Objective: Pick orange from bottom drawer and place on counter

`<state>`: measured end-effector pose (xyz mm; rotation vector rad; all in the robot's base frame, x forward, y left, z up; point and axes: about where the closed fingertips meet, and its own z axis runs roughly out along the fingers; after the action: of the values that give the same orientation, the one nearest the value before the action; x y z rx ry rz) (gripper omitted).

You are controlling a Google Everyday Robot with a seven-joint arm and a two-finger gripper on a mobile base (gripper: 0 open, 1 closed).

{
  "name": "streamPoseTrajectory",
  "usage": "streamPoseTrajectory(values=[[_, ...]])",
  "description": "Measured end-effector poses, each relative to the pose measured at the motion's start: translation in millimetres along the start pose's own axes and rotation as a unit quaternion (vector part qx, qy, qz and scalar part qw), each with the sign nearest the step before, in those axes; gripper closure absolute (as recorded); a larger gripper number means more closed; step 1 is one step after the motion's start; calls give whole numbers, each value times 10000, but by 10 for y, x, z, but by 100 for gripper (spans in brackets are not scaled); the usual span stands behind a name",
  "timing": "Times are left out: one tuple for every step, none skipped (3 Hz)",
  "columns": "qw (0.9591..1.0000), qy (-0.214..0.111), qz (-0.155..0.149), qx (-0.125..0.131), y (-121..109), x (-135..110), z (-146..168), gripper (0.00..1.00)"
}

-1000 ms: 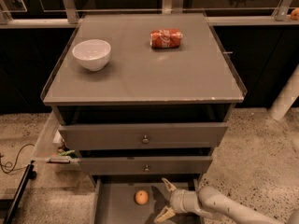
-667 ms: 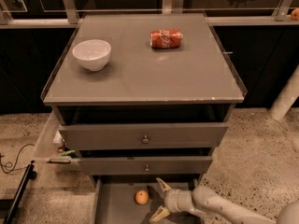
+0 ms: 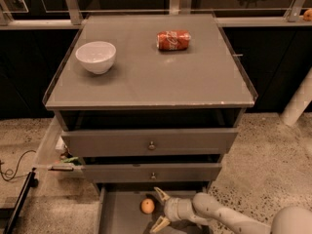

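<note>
Camera view | hand (image 3: 160, 209) spread wide – beside orange (image 3: 147, 206) in bottom drawer (image 3: 119, 214) | can (image 3: 173, 40) lettering unreadable

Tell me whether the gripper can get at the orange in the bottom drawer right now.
Probably yes. The gripper sits open over the pulled-out bottom drawer, right beside the orange, with nothing between them.

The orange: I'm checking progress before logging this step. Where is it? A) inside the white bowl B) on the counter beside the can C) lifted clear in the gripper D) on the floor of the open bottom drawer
D: the orange lies on the bottom drawer floor, with the gripper down in the drawer, fingers spread open right beside it.
</note>
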<state>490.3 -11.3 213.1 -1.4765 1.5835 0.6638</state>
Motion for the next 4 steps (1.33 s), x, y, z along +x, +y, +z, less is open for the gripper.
streamPoseTrajectory(values=[[9999,-19,4,-166,-15,117,172,0],[9995,-45,78,-309,-25,219,321,0],[9990,-63,179,-405,-15,316,436,0],[9985,-101,295,-441,-23,390,529,0]])
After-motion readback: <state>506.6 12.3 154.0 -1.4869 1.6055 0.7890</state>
